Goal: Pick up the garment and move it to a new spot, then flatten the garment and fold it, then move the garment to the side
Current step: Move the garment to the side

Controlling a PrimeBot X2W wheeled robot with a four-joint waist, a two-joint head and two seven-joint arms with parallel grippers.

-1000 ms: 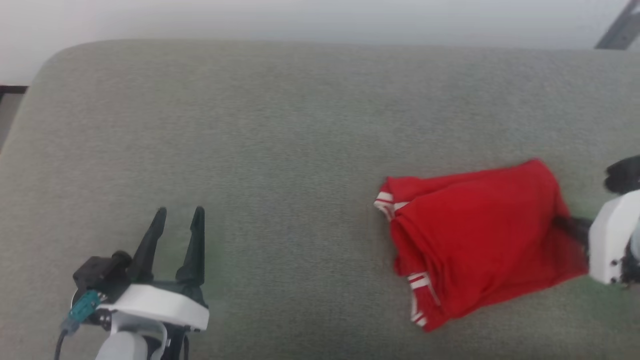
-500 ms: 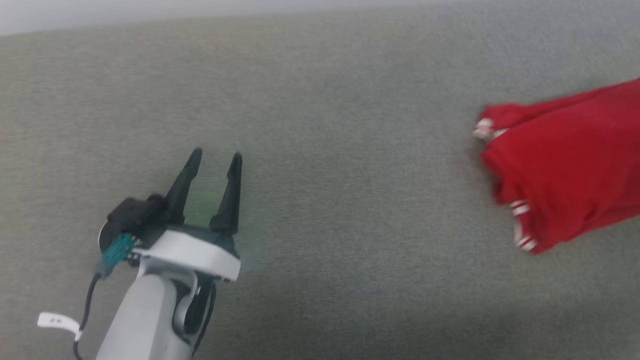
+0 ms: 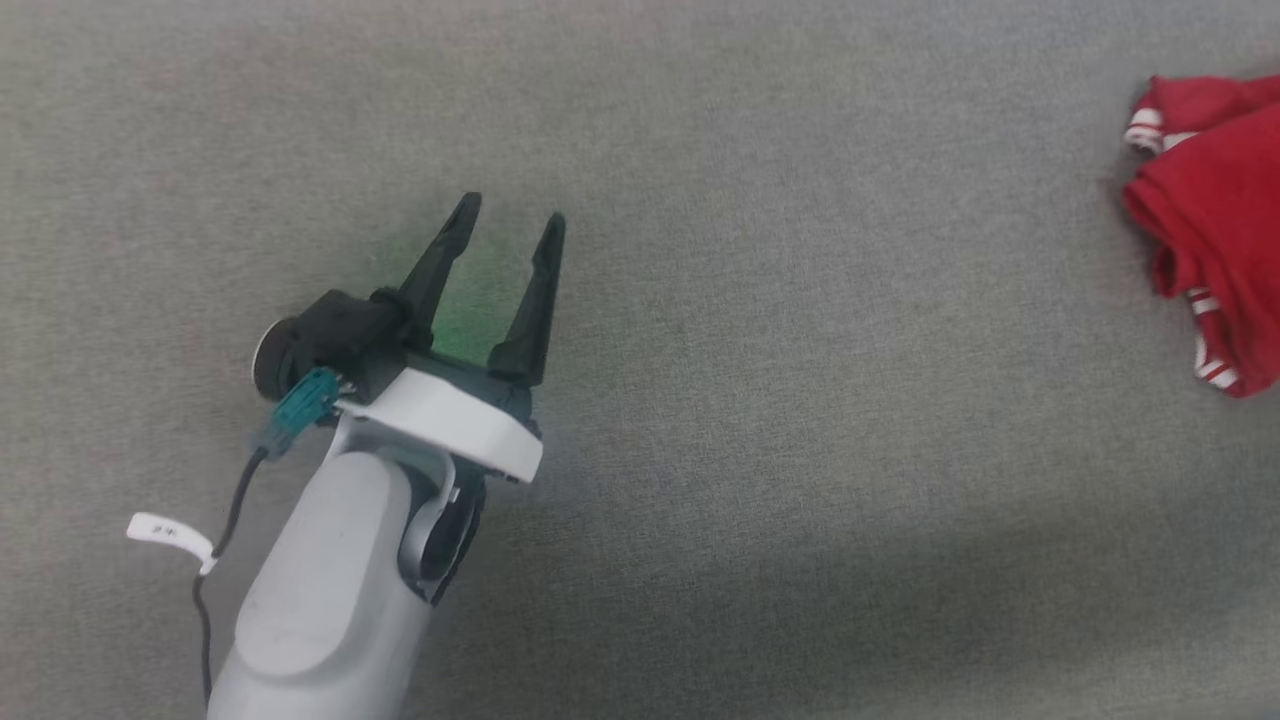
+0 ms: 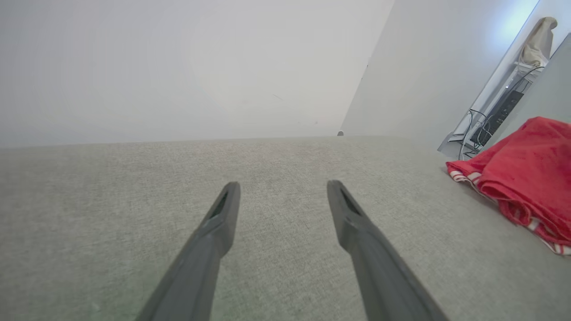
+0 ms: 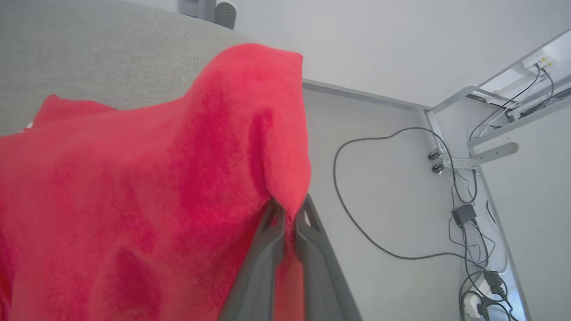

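From the head camera, a grey woven surface (image 3: 800, 400) lay below. The left gripper (image 3: 512, 210) sat at the lower left, its two dark fingers spread wide with nothing between them. A faint green glow lay on the weave under them. A teal connector (image 3: 300, 400) and a white tag (image 3: 165, 530) on a dark lead sat by its wrist.

The garment (image 3: 1220, 200), red and bunched, lay on the grey surface at the far right edge. It was well apart from the left gripper and cut off by the frame. Red-and-white stripe trim (image 3: 1210, 365) showed at its hems.

The left wrist camera looked along those same open fingers, low over the grey surface. It added a plain white wall (image 4: 178, 67) beyond the surface's far edge. The garment appeared as a rumpled red heap to the right, its striped hem on the near side.

The right wrist camera gave the right gripper (image 5: 290, 209). Its fingers were drawn almost together, pinching a fold of the red cloth. The cloth rose over the fingertips and draped away to the left above the grey surface. To the right of the fingers was a pale floor (image 5: 379, 133) with a looping black cable (image 5: 352, 209) and a small dark adapter (image 5: 464, 215).
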